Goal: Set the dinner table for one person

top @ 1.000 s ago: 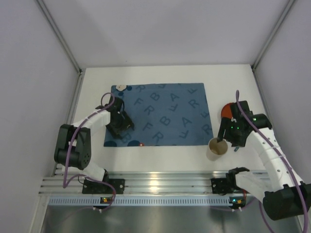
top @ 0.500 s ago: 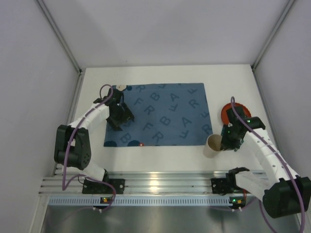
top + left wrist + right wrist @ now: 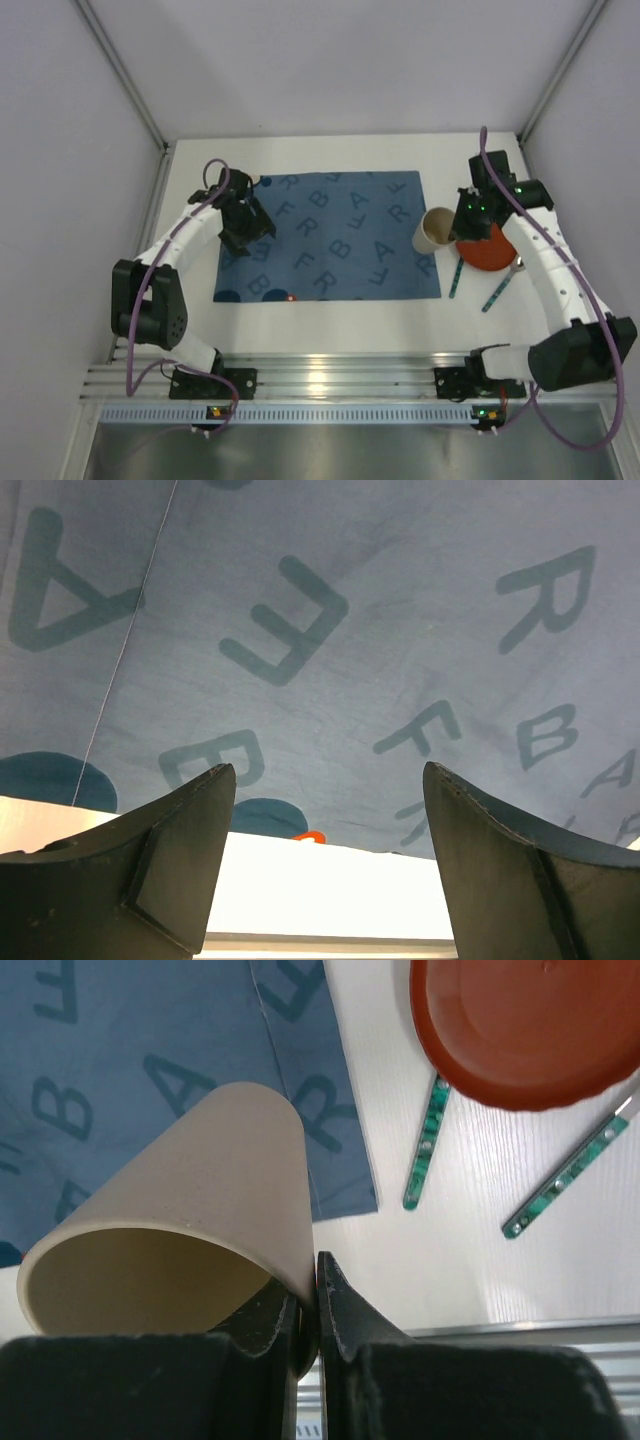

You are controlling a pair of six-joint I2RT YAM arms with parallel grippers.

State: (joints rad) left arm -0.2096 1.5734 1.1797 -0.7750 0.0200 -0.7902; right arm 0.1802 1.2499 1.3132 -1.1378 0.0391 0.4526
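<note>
Two arms share the dinner table (image 3: 330, 320), but only the right one matters for your next move. Take the blue placemat (image 3: 340, 240) as reference: the red plate (image 3: 490, 250) sits just off its right edge. The paper cup (image 3: 435, 230) hangs over that same edge, pinched by its rim wall in the right gripper (image 3: 317, 1270), mouth up, slightly tilted, lying placemat-side of the claw. The green utensils (image 3: 456, 277) lie beside the placemat's near right corner. The left gripper (image 3: 330, 780), fingers spread and empty, hovers over the placemat's left part
</note>
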